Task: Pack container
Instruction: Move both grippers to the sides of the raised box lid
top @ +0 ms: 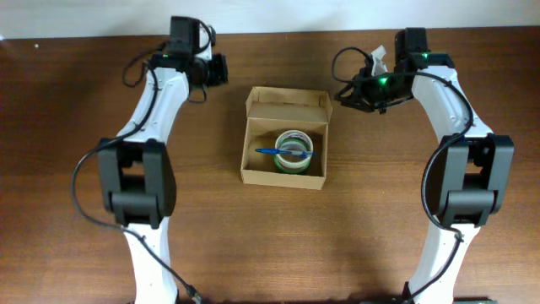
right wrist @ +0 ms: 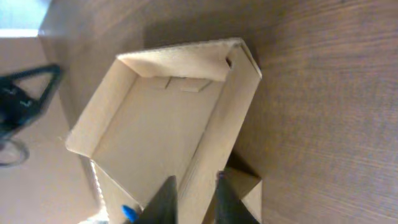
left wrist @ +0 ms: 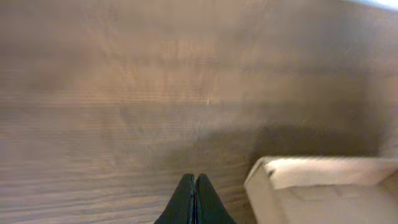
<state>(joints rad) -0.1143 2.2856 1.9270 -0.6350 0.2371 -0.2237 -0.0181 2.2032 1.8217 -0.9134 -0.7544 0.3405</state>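
Right gripper [right wrist: 196, 199] fingers fill the bottom edge of the right wrist view, set narrowly apart, with one side wall of the container [right wrist: 155, 124] visible through the gap between them; the gripper is closing but not holding that wall. Ahead of these fingertips and to their left, the open flap lid shows its bare inner face. Left of the fingertips, the blue end of a pen [right wrist: 127, 213] is visible.

Left gripper [left wrist: 195, 199] has its fingers pressed together with nothing between them, over the wooden table [left wrist: 124, 93]. One container corner lies near its fingertips, to their right, not touching.

Overhead view: the container sits between the two grippers, lid open. Inside, a green-and-white tape roll [top: 294, 166] lies flat with the pen resting across its top
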